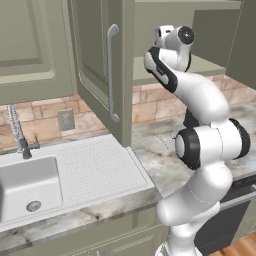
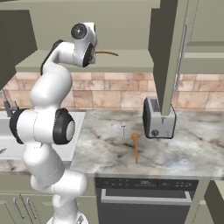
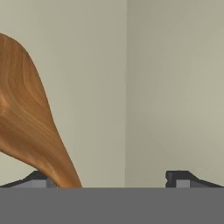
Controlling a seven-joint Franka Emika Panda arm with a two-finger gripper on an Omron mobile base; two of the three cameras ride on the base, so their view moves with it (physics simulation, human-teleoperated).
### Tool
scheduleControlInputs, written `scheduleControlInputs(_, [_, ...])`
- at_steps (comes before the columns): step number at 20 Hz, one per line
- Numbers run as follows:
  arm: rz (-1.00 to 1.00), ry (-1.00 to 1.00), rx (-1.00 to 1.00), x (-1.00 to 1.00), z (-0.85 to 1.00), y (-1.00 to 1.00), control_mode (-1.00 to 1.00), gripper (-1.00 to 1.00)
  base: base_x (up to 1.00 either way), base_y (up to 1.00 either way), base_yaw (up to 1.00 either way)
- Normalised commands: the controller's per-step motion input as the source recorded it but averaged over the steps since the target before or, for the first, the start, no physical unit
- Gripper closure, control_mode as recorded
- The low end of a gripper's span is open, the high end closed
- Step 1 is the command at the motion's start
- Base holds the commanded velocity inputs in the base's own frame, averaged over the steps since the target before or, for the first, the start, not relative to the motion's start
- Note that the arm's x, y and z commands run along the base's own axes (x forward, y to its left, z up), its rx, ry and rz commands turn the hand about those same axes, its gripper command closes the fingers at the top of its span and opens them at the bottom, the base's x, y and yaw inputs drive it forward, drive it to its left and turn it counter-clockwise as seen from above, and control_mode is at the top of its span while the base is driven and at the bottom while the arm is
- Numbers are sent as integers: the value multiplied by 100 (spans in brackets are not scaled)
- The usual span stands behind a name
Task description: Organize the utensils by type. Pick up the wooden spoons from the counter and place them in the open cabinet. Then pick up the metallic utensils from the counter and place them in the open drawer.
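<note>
My gripper (image 3: 109,179) is up inside the open cabinet (image 2: 131,61), jaws wide apart and open. One wooden spoon (image 3: 30,118) shows its orange-brown bowl right beside the left fingertip (image 3: 37,179); its thin handle (image 2: 107,53) pokes out over the shelf past my hand. Whether the finger touches it I cannot tell. The other wooden spoon (image 2: 135,147) lies on the counter (image 2: 183,148) in front of the toaster. Two thin metallic utensils (image 2: 123,128) lie side by side just behind and left of it. The open drawer is only partly in view, right of the oven.
The cabinet's open door (image 1: 107,65) with its long bar handle hangs over the counter left of my arm; a second door (image 2: 168,52) hangs at the right. A silver toaster (image 2: 158,118) stands on the counter. The white sink (image 1: 30,185) and drainboard lie to the left.
</note>
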Motion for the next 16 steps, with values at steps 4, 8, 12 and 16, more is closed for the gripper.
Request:
scheduleControlInputs(4, [-2, 2, 11, 11, -6, -6, -100, -100, 0, 0, 0])
scheduleControlInputs(8, [0, 0, 10, -43, -2, -12, -100, -100, 0, 0, 0])
scheduleControlInputs(12, [2, 0, 6, -55, 0, -14, -100, -100, 0, 0, 0])
scheduleControlInputs(16, [4, 0, 2, -36, -2, -11, -100, -100, 0, 0, 0])
